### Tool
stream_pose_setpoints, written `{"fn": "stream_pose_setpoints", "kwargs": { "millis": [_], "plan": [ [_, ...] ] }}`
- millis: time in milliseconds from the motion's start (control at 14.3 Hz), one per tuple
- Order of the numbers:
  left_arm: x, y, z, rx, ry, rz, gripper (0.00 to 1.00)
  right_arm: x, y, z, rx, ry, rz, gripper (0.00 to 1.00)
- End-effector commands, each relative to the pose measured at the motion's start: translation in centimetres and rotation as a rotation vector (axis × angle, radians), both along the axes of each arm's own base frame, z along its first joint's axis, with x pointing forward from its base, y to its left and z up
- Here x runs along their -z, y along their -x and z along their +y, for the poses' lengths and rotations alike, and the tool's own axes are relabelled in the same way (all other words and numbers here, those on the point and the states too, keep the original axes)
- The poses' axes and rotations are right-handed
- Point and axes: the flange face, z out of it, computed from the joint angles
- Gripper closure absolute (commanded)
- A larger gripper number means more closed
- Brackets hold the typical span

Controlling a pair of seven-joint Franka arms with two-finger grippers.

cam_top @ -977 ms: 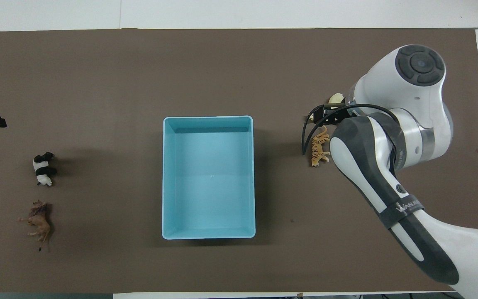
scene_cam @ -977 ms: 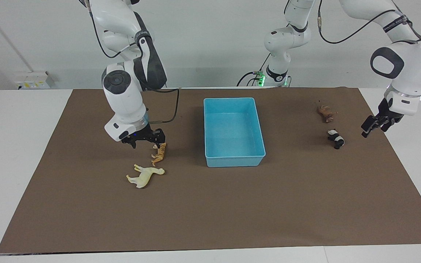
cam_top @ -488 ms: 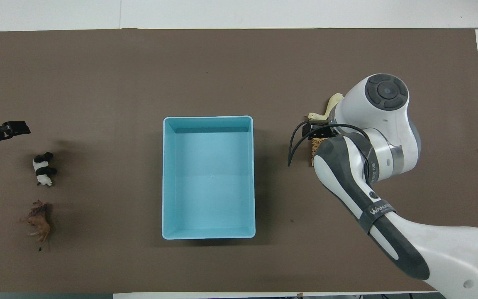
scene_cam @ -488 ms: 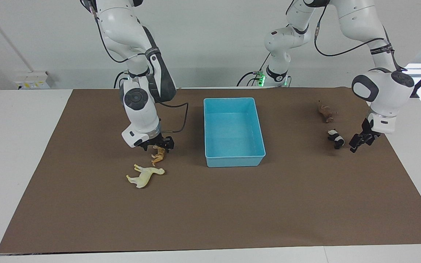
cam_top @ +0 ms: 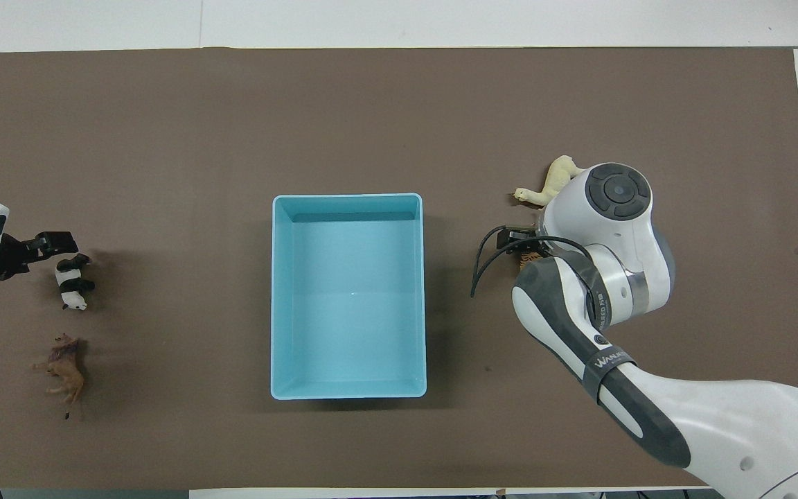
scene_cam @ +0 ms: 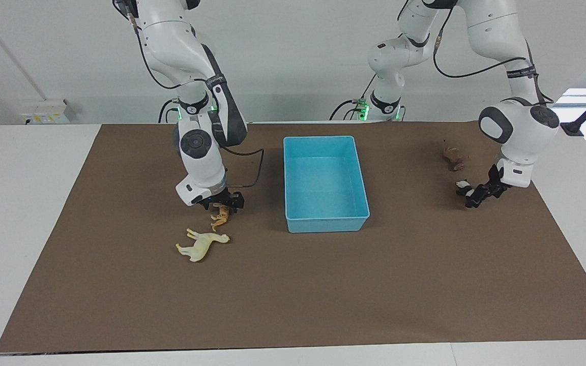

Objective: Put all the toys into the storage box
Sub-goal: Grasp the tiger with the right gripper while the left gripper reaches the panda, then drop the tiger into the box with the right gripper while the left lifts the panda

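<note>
The light blue storage box (scene_cam: pixel 326 223) stands empty at the table's middle, also in the overhead view (cam_top: pixel 348 388). My right gripper (scene_cam: pixel 222 202) is open, low over the orange-tan toy (scene_cam: pixel 220 216), straddling its upper end; the arm hides most of that toy from above (cam_top: pixel 527 260). The cream horse (scene_cam: pixel 202 244) lies farther from the robots than it. My left gripper (scene_cam: pixel 477 195) is open, down at the panda (scene_cam: pixel 463 187), partly covering it. The dark brown toy (scene_cam: pixel 453 157) lies nearer to the robots than the panda.
A brown mat (scene_cam: pixel 293 305) covers the table's middle; the white tabletop (scene_cam: pixel 23 203) shows around it. The right arm's forearm (cam_top: pixel 614 388) hangs over the mat between the box and that end.
My right gripper has dropped and shifted onto the orange-tan toy. My left gripper has come in from the table's end and down to the panda. No toy has moved.
</note>
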Motion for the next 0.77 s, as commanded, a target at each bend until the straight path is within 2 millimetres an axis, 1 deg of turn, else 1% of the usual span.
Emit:
{"fn": "stream_pose_setpoints", "kwargs": {
  "millis": [0, 140, 209, 279, 419, 558, 628, 698],
  "plan": [
    [-0.6, 0.6, -1.1, 0.004, -0.007, -0.009, 0.00, 0.4, 0.5, 0.0, 0.023, -0.010, -0.009, 0.06],
    [-0.5, 0.4, -2.1, 0.023, -0.007, -0.008, 0.00, 0.5, 0.7, -0.1, 0.033, -0.007, -0.003, 0.50],
    [-0.3, 0.6, -2.1, 0.024, -0.005, -0.002, 0.00, 0.6, 0.8, -0.1, 0.036, -0.005, 0.002, 0.77],
    [0.1, 1.2, -2.3, 0.033, -0.004, 0.009, 0.00, 0.5, 0.8, -0.1, 0.037, -0.005, 0.001, 1.00],
    [0.9, 2.4, -2.0, 0.036, -0.001, 0.024, 0.00, 0.1, 0.6, -0.1, 0.038, -0.008, -0.008, 1.00],
    [1.1, 2.5, -2.5, 0.048, 0.000, 0.032, 0.00, -0.9, 0.0, -0.4, 0.036, -0.012, -0.020, 1.00],
    [1.2, 2.6, -2.5, 0.048, 0.001, 0.035, 0.00, -2.2, -0.4, -0.5, 0.042, -0.012, -0.023, 1.00],
    [1.2, 2.6, -2.4, 0.045, 0.001, 0.035, 0.01, -3.9, -1.1, -0.2, 0.047, -0.014, -0.017, 1.00]
  ]
}}
